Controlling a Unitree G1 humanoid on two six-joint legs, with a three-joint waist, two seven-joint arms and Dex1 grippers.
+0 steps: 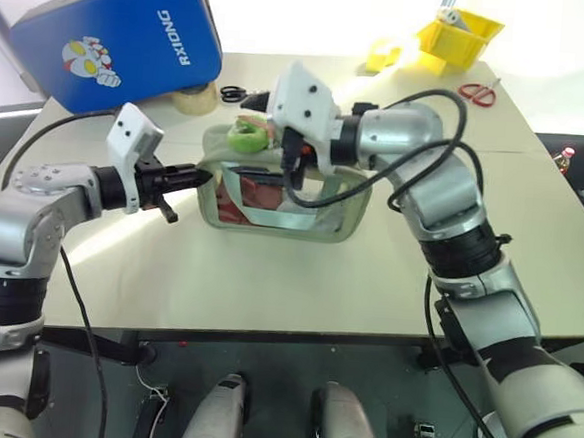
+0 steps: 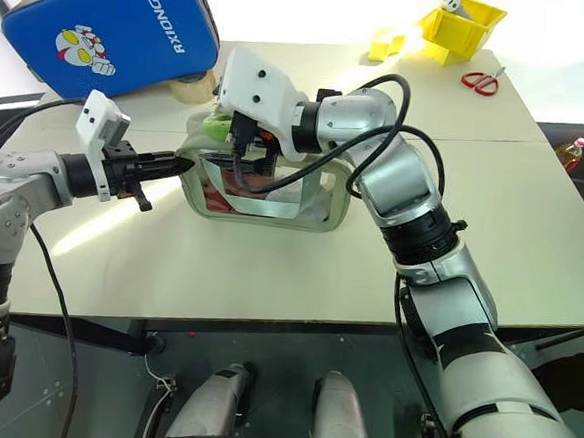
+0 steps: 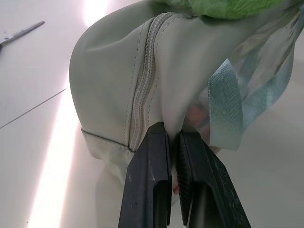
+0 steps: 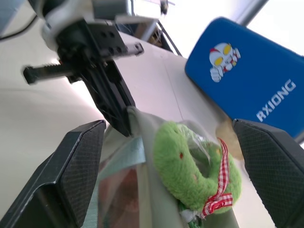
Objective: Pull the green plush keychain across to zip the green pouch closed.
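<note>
The green pouch (image 1: 322, 219) stands at mid-table, its clear window showing pink and white contents. My left gripper (image 3: 175, 135) is shut on the fabric at the pouch's left end, beside the zipper track (image 3: 145, 80) and a light blue strap (image 3: 223, 109). The green plush keychain (image 4: 190, 166), with a red-checked ribbon, sits on top of the pouch near that end. My right gripper (image 4: 167, 124) is open, one finger on each side of the keychain and neither touching it. The right wrist view also shows the left gripper (image 4: 114, 102) pinching the pouch's edge.
A large blue hard case (image 1: 125, 32) leans at the table's back left, with a tape roll (image 1: 195, 97) and black scissors (image 1: 233, 93) in front of it. A yellow bin (image 1: 460, 35) and red scissors (image 1: 478, 92) lie at the back right. A bottle (image 1: 564, 158) stands beyond the right edge.
</note>
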